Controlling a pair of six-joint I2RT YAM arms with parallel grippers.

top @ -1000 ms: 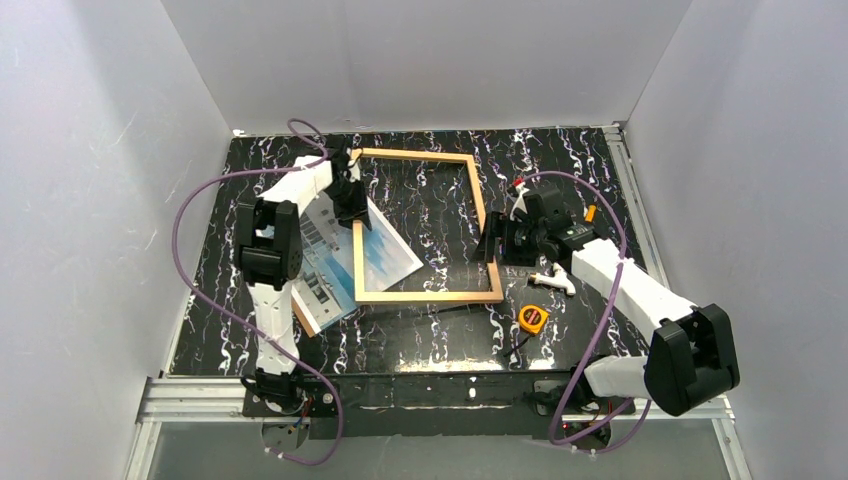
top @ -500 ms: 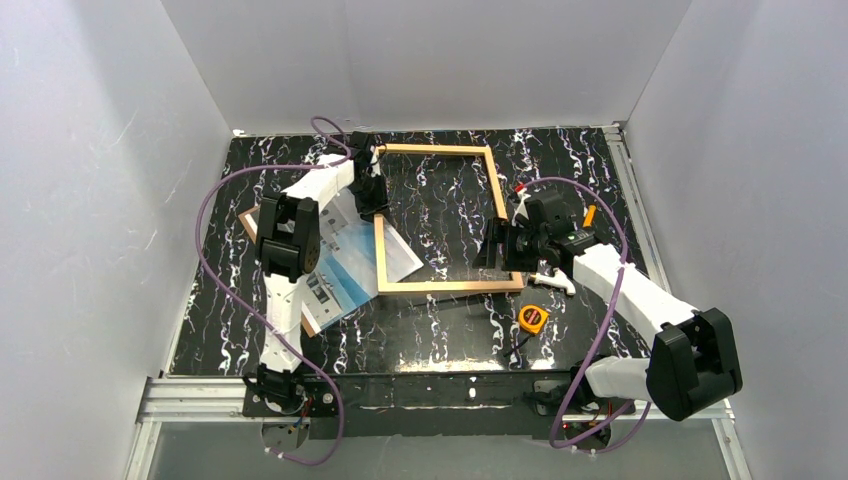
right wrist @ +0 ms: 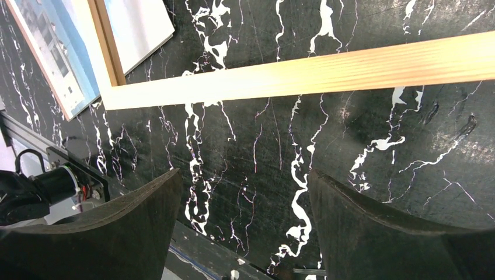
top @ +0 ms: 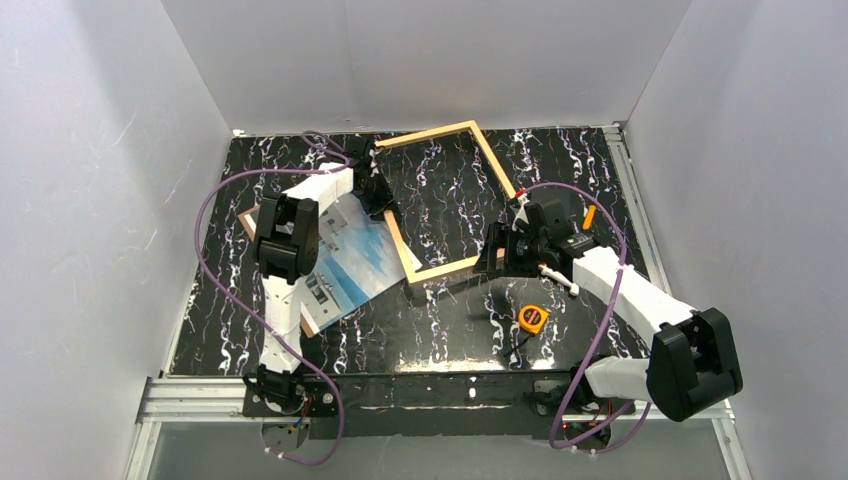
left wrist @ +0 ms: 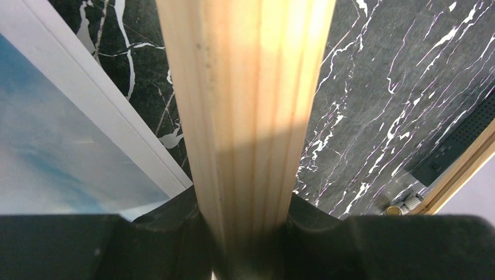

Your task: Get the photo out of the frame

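The frame (top: 425, 135), thin light-orange wood strips, hangs tilted and turned above the marble table. My left gripper (top: 376, 190) is shut on its left strip; in the left wrist view that strip (left wrist: 251, 87) runs straight up from between the black fingers (left wrist: 175, 224). The photo (top: 345, 265), blue sky and a pale building on brown board, lies flat on the table at the left. One corner of the photo (right wrist: 140, 29) shows inside the frame (right wrist: 327, 73). My right gripper (top: 493, 252) stands open by the frame's near right corner, holding nothing (right wrist: 245, 204).
An orange tape measure (top: 533, 319) lies near the front right. A small white piece (top: 560, 281) sits under the right arm, with an orange bit (top: 590, 212) and a red bit (top: 518, 186) further back. White walls close in on three sides. Purple cables loop over both arms.
The left gripper has carried the frame to the right, turned it and raised it, drawing it off most of the photo. The photo stays on the table. The right gripper has barely moved.
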